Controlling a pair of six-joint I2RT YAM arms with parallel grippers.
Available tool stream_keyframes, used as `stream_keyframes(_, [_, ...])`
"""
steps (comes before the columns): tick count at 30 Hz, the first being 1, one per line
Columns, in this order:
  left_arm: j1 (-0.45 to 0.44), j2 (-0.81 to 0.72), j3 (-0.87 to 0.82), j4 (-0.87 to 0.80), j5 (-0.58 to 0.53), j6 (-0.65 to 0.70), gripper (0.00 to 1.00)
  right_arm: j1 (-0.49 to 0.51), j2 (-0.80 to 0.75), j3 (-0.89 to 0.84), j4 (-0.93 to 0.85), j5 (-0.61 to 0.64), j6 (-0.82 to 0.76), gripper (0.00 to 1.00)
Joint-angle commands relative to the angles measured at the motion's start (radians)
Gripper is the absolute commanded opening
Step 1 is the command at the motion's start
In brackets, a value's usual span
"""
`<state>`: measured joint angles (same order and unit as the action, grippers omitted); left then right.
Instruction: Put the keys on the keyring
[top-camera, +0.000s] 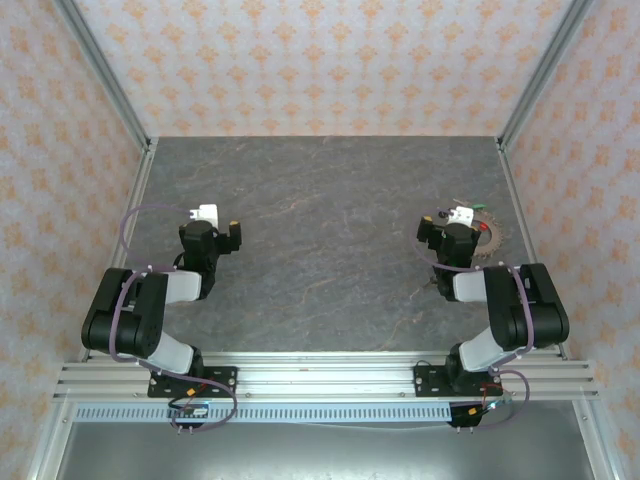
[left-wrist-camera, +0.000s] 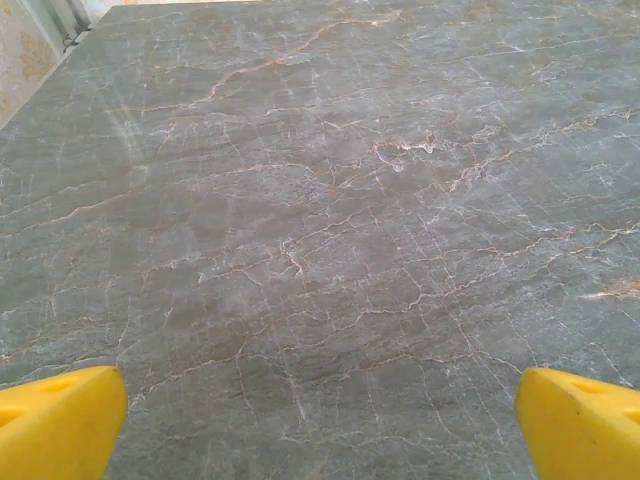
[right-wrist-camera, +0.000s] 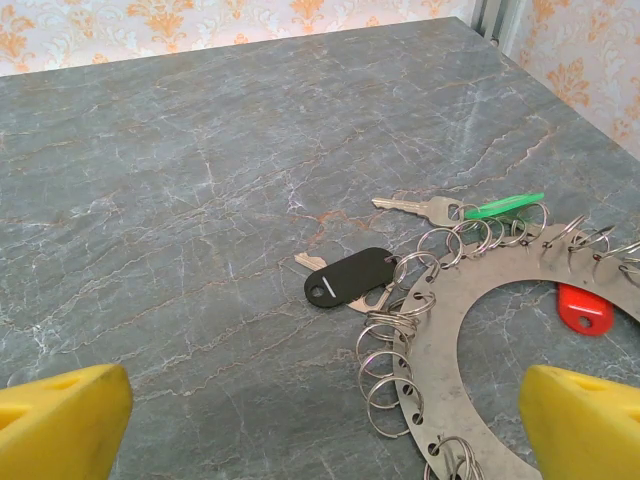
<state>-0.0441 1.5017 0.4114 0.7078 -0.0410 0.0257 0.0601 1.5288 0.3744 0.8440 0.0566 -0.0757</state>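
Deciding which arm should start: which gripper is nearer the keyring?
Right. The right gripper is open, with the keyring just ahead of it, toward its right finger. The left gripper hovers over the opposite side of the table, far from it.

Each arm is built of black joint housings joined by pale grey links. On the left arm a purple-grey cable is looped from the wrist to the base, and a like cable is seen on the right arm. A white camera block is mounted at the left wrist, another at the right. Black base plates are bolted to the near aluminium rail. The fingers of the left gripper are moulded in plain yellow, with blunt, rounded tips; those of the right gripper are made the same.
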Motion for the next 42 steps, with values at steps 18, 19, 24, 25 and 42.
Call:
stream_keyframes(18, [-0.003,-0.006,0.021,0.022,-0.029,-0.003,1.00,-0.011,-0.002,0.021,-0.017,0.003,0.007,0.99])
stream_keyframes(19, [-0.003,-0.006,0.021,0.022,-0.029,-0.003,1.00,-0.010,-0.001,0.024,-0.017,0.003,0.007,0.99])
stream_keyframes(24, [0.004,-0.006,0.023,0.018,-0.017,-0.009,1.00,-0.011,-0.002,0.025,-0.020,0.003,0.008,0.99])
stream_keyframes(25, [0.005,-0.006,0.023,0.019,-0.017,-0.009,1.00,-0.011,-0.002,0.025,-0.020,0.003,0.008,0.99])
stream_keyframes(42, [0.005,-0.006,0.023,0.020,-0.018,-0.006,1.00,-0.012,0.000,0.028,-0.025,-0.003,0.008,0.99])
